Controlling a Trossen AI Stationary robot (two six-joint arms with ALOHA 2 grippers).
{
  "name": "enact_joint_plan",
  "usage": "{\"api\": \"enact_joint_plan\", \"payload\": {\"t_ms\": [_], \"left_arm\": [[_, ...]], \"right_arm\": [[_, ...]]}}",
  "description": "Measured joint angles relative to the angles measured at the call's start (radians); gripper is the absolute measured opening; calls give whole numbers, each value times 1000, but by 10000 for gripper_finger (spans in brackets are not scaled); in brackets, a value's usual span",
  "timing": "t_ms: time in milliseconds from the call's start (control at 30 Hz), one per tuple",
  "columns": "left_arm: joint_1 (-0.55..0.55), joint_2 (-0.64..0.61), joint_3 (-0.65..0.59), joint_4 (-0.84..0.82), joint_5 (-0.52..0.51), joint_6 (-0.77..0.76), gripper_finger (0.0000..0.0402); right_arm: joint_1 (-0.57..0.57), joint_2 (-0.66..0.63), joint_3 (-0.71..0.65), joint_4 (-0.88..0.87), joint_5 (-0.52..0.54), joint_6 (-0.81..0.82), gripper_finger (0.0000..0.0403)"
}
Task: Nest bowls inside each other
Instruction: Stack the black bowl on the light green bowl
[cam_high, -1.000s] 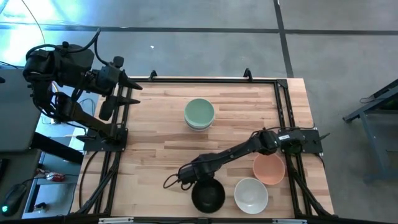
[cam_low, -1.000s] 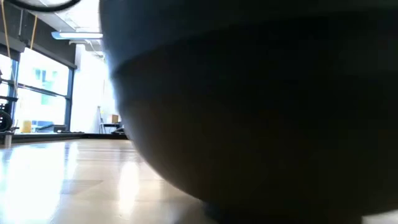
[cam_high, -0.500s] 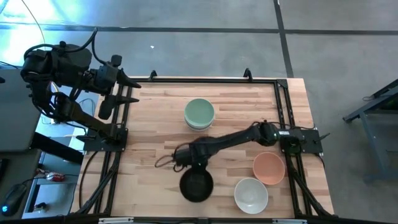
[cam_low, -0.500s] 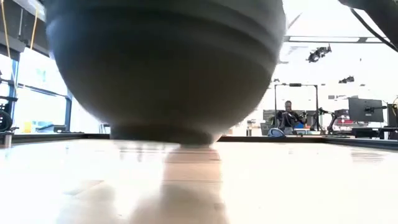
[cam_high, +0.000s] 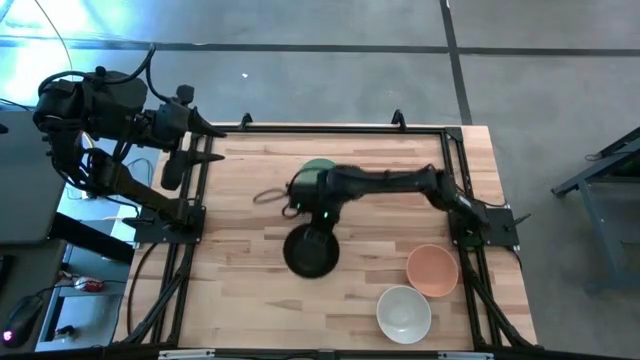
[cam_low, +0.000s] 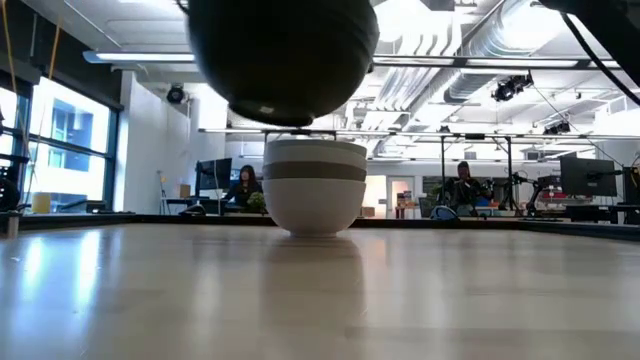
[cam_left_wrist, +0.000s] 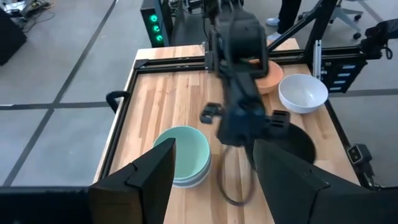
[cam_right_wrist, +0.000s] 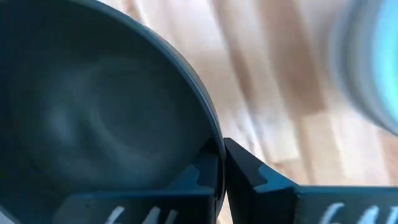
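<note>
Right gripper: fingers pinched on the black bowl rim, bowl off the table, beside the stack.
Left gripper: parked off the left edge, spread, empty.
Open room: bare wood left of the stack.

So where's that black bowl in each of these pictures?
High view: black bowl at table centre, just in front of the mint-topped stack.
Low view: the bowl hangs top centre, above the stack.
Left wrist view: right of centre, partly behind the right gripper.
Right wrist view: fills the left, rim pinched in the right gripper.
Shared landmark: the stack.
</note>
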Motion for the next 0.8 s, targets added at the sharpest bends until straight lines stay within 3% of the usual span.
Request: {"api": "enact_joint_plan", "payload": {"t_ms": [800], "left_arm": [[0, 1, 0, 0, -106, -34, 207]], "right_arm": [[-292, -71, 0, -27, 40, 208, 0]]}}
